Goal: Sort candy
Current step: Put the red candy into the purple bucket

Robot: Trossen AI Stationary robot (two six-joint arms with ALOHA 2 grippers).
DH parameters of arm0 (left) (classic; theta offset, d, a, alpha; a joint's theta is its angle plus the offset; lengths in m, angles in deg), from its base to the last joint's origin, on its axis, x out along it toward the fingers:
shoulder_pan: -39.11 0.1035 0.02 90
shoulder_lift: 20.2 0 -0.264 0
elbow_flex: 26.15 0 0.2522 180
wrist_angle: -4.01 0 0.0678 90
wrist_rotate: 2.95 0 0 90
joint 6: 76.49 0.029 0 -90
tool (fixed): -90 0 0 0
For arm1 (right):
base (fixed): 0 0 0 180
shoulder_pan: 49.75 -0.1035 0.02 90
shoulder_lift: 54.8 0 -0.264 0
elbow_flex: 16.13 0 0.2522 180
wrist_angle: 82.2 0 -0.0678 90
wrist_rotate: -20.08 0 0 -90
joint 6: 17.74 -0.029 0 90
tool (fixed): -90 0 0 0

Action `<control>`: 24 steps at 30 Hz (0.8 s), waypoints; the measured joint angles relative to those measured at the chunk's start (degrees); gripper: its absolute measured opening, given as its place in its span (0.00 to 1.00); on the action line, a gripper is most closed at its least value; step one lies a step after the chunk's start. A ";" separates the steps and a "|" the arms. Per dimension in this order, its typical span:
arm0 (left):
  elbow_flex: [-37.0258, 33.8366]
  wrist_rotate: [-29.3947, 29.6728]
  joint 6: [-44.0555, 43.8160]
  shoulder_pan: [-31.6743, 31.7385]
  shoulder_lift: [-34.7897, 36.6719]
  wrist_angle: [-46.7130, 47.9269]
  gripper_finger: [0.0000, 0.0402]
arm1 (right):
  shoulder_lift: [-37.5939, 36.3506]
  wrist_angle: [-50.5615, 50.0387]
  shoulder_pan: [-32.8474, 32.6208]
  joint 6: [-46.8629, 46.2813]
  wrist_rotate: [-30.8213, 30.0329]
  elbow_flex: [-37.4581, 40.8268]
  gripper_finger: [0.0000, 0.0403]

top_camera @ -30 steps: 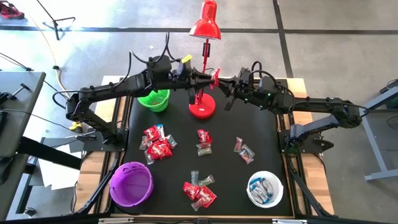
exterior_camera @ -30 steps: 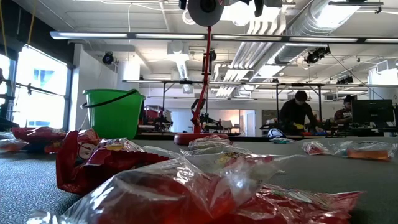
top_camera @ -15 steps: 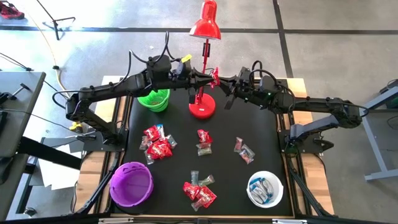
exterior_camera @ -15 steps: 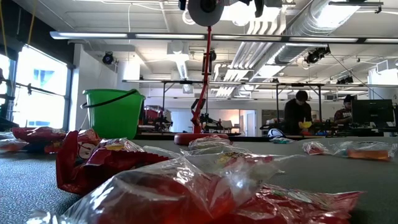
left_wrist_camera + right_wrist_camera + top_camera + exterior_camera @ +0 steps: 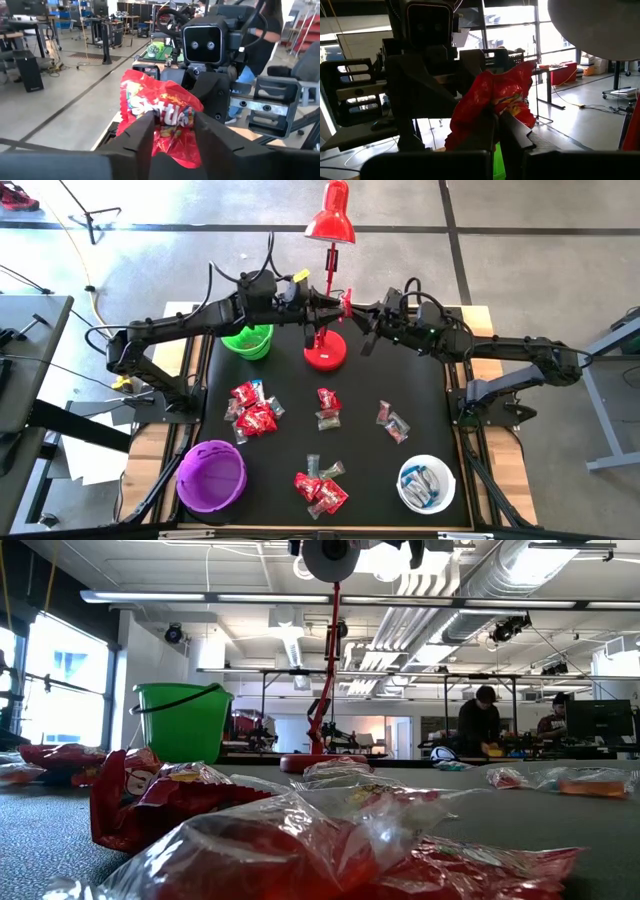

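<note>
Three bowls (image 5: 211, 476), one lamp (image 5: 330, 225) (red), two arms (image 5: 175, 328)

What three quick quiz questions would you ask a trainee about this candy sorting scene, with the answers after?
1. True or false: the right gripper is shut on a red candy packet, held up in the air.
2. Which bowl holds the blue-and-white candy? A green bowl, B purple bowl, C white bowl.
3. What tall red thing stands at the table's far edge, close to where the two arms meet?

Key: 1 true. 2 C. 3 the lamp.
</note>
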 joint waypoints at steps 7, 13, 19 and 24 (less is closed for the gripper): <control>-0.07 0.02 1.01 0.02 -0.07 -1.27 0.47 | -0.04 -0.60 -0.02 0.00 0.29 -0.07 0.02; -0.07 0.29 1.03 0.06 -0.07 -3.53 0.52 | -0.04 -0.82 -0.04 0.01 2.66 -0.07 0.02; -0.07 0.33 0.08 0.07 -0.07 -3.13 0.52 | -0.04 0.51 -0.02 1.02 2.58 -0.07 0.02; -0.02 0.28 -0.49 0.04 -0.84 -3.65 0.52 | -0.04 1.24 -0.02 1.52 2.39 -0.07 0.02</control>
